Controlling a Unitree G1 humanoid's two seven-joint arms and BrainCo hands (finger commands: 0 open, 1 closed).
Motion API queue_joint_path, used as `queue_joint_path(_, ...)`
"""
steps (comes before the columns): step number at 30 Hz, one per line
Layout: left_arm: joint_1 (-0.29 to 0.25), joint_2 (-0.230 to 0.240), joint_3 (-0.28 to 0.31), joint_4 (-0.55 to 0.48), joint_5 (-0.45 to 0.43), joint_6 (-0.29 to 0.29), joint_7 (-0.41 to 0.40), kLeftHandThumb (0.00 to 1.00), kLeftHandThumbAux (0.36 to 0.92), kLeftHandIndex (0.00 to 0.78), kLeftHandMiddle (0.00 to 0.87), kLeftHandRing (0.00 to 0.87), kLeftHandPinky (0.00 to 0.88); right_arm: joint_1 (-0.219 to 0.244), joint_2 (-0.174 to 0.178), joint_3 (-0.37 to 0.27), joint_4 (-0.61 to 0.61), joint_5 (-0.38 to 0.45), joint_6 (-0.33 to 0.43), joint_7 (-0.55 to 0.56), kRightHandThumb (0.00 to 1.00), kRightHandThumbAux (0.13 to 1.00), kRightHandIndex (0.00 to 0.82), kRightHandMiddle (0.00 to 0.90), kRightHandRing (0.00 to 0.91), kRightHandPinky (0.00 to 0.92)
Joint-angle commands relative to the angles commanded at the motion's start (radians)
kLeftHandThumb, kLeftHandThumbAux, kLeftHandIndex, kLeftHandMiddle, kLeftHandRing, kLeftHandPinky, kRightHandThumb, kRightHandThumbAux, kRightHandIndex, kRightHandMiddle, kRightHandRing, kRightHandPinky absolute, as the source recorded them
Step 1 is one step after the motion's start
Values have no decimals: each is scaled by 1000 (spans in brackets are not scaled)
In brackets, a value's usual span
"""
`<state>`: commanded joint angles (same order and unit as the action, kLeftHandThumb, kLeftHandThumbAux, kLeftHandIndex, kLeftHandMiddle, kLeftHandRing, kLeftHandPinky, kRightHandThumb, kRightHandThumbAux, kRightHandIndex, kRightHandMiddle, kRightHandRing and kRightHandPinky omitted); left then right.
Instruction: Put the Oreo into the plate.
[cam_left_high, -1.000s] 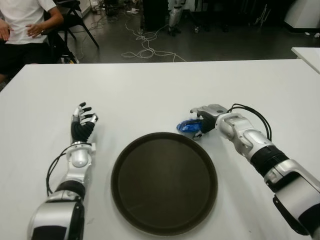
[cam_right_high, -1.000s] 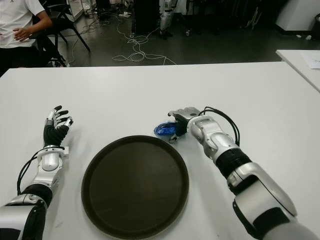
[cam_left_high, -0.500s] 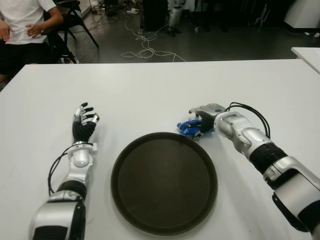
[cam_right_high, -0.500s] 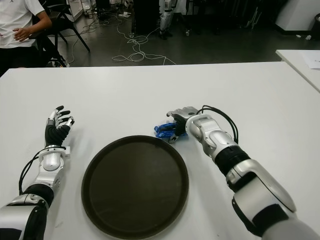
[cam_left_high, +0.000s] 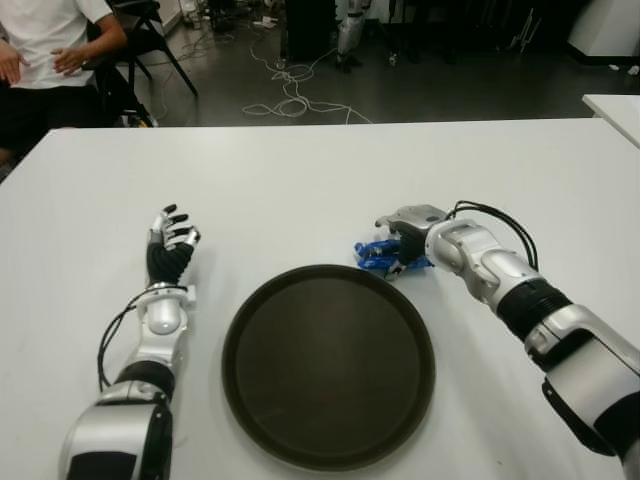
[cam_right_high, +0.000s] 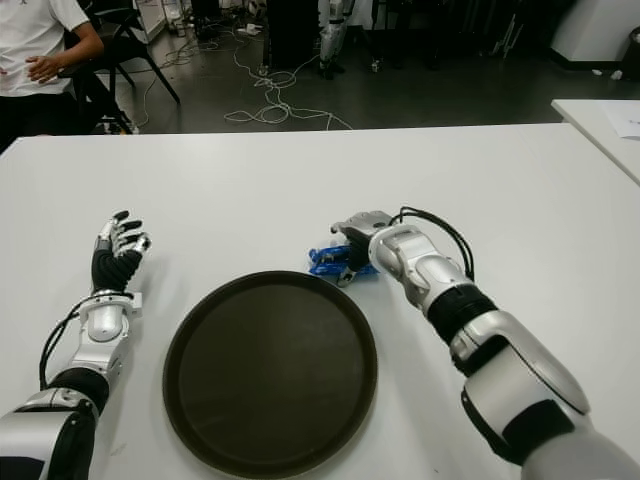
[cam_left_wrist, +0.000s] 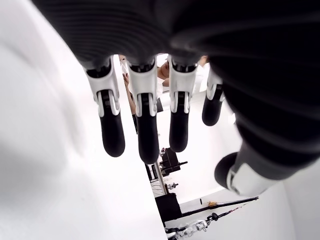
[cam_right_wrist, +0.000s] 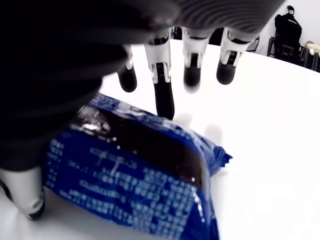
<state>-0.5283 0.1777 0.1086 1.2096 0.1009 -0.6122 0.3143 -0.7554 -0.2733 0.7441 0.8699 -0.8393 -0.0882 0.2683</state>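
Here I see my right hand (cam_left_high: 400, 245) sitting over the blue Oreo pack (cam_left_high: 375, 255) on the white table (cam_left_high: 300, 180). The pack lies on the table just past the far rim of the round dark plate (cam_left_high: 328, 365), near the plate's right side, and it is not in the plate. In the right wrist view the Oreo pack (cam_right_wrist: 135, 175) fills the space under my palm, with the thumb (cam_right_wrist: 22, 192) low on one side of it and the four fingers (cam_right_wrist: 162, 87) reaching out over the other side. The fingers are straight and their tips point past the pack, so my hand is loose around it and not squeezing it. From the head cameras I cannot tell if the fingers touch the wrapper. My left hand (cam_left_high: 170, 245) shows on the left side of the plate, well apart from it, with the palm facing inward and the fingers (cam_left_wrist: 142, 125) spread and holding nothing. The plate has nothing in it. Far back at the left corner, a person in a white shirt (cam_left_high: 45, 40) sits by a dark chair (cam_left_high: 140, 30), and some white cables (cam_left_high: 290, 90) lie on the floor behind the table.
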Motion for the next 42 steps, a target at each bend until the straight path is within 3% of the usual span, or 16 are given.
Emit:
queue_joint_path(4, -1, -1, 0, 1, 0, 5, 3, 285, 636, 157, 242, 276, 303, -15, 18, 12, 58, -10, -16, -26, 0, 645, 6, 9, 3, 0)
queue_joint_path(21, -2, -2, -1, -1, 3, 9, 11, 317, 648, 154, 244, 275, 307, -52, 31, 48, 144, -41, -43, -40, 0, 648, 4, 0, 0, 0)
queue_joint_path(42, 3, -10, 3, -9, -7, 0, -9, 309, 627, 151, 242, 275, 314, -79, 26, 116, 211, -77, -83, -79, 0, 652, 18, 14, 0, 0)
